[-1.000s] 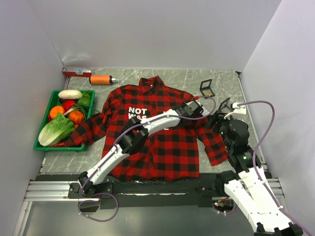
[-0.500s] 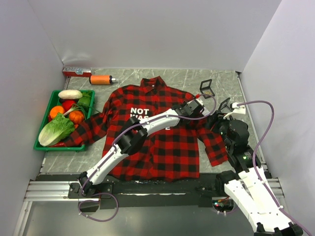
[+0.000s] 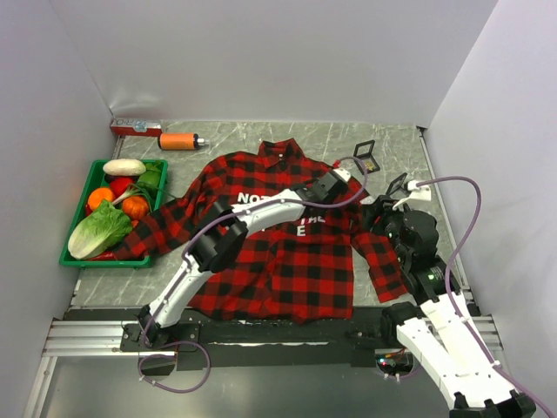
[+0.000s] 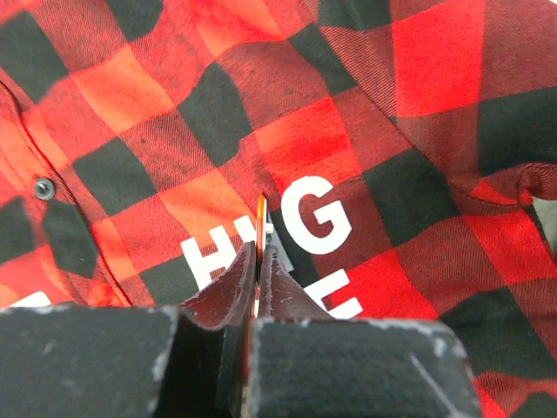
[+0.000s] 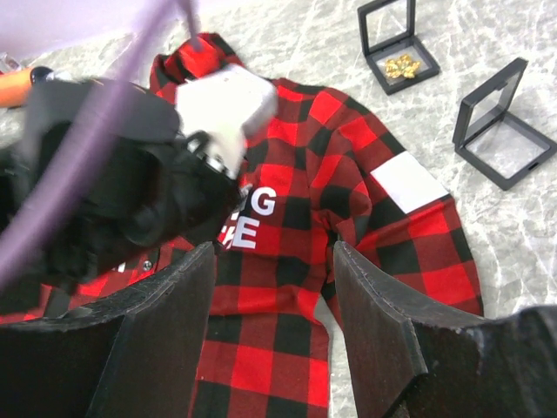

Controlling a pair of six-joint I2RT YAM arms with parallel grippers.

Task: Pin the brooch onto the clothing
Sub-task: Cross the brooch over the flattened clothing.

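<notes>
The clothing (image 3: 270,252), a red-and-black plaid shirt with white lettering, lies flat in the middle of the table. My left gripper (image 3: 329,185) hangs just above its chest. In the left wrist view that gripper (image 4: 259,252) is shut on the brooch (image 4: 261,213), a thin orange-edged piece seen edge-on, right over the white letters (image 4: 318,213). My right gripper (image 5: 274,248) stands open and holds nothing, above the shirt's right side (image 5: 296,305). In the top view it (image 3: 381,212) sits by the right sleeve.
Two open black display boxes stand right of the collar: one (image 5: 396,48) holds a gold piece (image 5: 402,65), the other (image 5: 505,131) is empty. A green crate (image 3: 87,261) of vegetables is at the left, with an orange bottle (image 3: 178,140) behind it.
My left gripper has moved only slightly, still above the chest lettering. The shirt has shifted and rumpled slightly. The right arm has barely moved.
</notes>
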